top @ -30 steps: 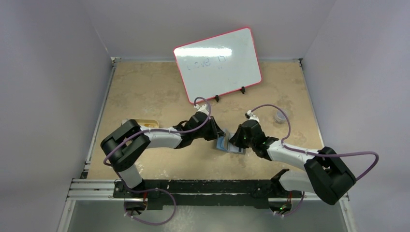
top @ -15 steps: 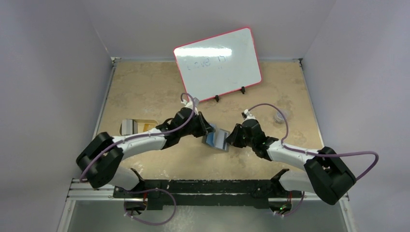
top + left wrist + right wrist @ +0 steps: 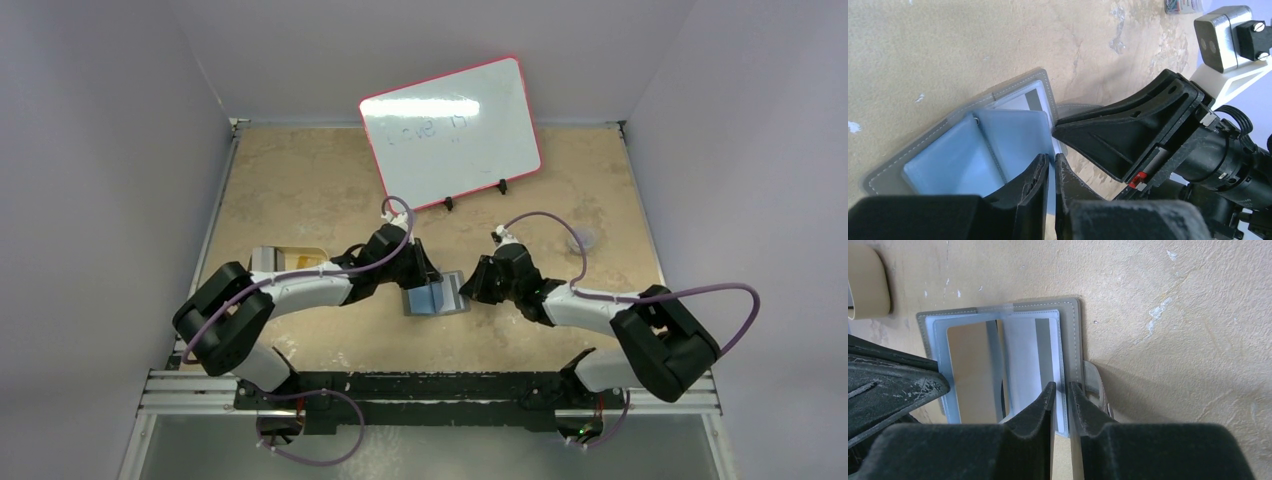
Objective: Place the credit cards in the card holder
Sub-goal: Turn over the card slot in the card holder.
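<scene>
Two grippers meet at the grey stitched bifold card holder [image 3: 436,297], which lies open and flat mid-way across the mottled tan worktop [image 3: 300,190]. A thin pale credit card [image 3: 1023,352] with a dark stripe sits inside a glossy blue-grey pocket. Right gripper [image 3: 1060,390] jaws narrow, pinching the pocket edge. Left gripper [image 3: 1050,167] jaws near-closed over a pocket leaf; can't tell if gripping.
</scene>
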Controlling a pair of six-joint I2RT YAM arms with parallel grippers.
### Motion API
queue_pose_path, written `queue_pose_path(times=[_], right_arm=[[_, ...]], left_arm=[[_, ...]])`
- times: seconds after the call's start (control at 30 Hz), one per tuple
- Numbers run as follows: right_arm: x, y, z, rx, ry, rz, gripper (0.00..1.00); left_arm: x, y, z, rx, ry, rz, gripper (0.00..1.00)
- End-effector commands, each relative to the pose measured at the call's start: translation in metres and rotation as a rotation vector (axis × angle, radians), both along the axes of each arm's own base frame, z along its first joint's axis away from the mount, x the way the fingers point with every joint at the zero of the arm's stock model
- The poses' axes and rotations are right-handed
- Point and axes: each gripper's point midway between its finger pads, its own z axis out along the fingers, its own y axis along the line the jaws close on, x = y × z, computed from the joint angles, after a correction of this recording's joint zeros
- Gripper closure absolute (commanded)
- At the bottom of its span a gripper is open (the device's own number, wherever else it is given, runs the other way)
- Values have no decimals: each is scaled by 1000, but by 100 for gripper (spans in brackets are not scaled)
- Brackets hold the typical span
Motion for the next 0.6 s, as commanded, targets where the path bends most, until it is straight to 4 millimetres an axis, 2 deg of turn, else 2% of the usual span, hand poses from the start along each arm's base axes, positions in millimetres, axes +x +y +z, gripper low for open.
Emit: queue_pose_path(times=[0.0, 0.13, 0.37, 0.57], right_arm=[[8, 10, 11, 18, -42, 27, 83], [9, 10, 11, 18, -44, 27, 83], [9, 9, 10, 13, -43, 28, 83], [8, 7, 11, 7, -45, 22, 83]], left_arm=[[7, -18, 22, -78, -66, -44, 91], [7, -18, 18, -69, -64, -49, 91], [6, -14, 12, -46, -59, -47, 84], [4, -8, 5, -17, -50, -37, 87]])
